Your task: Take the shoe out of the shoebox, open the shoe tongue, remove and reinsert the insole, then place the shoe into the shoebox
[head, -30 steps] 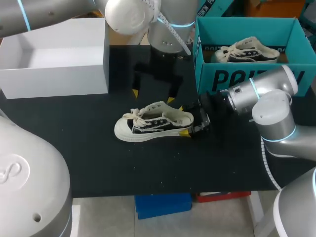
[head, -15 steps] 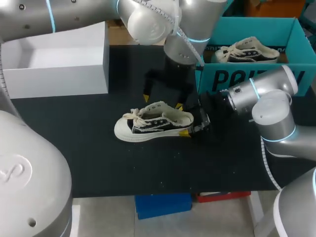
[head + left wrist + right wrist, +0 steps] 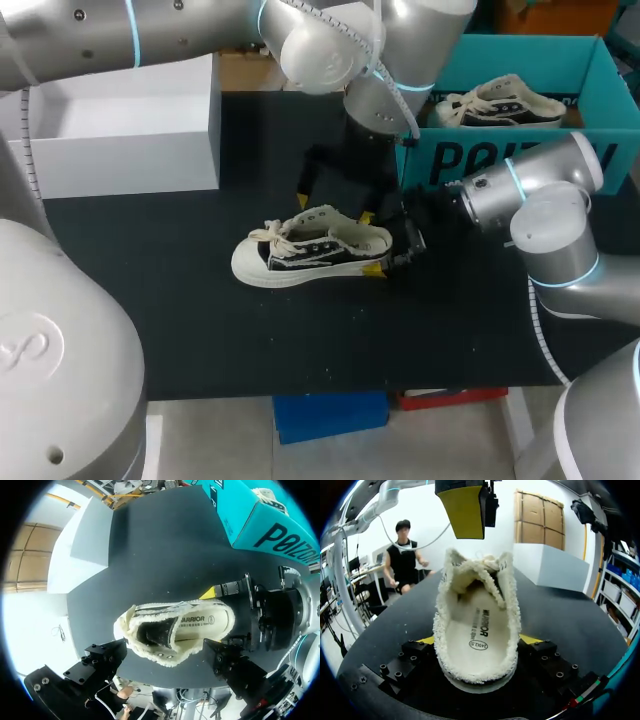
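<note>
A black and cream shoe (image 3: 300, 255) lies on its sole in the middle of the black table, toe to the left. My right gripper (image 3: 372, 243) is shut on its heel, one yellow-tipped finger on each side; in the right wrist view the heel (image 3: 477, 630) sits between the fingers and the insole shows inside. My left gripper (image 3: 333, 205) hangs open just above the shoe's mouth, touching nothing. In the left wrist view the shoe (image 3: 175, 630) lies below and between its spread fingers (image 3: 100, 660). The teal shoebox (image 3: 480, 160) stands at the back right.
A second shoe (image 3: 505, 103) lies inside the teal shoebox. A white open box (image 3: 120, 150) stands at the back left. Bare black table (image 3: 300, 340) runs in front of the shoe to the near edge.
My left arm has swung right and come down, from behind the shoe to right over its opening. The right gripper and the shoe have stayed where they were.
</note>
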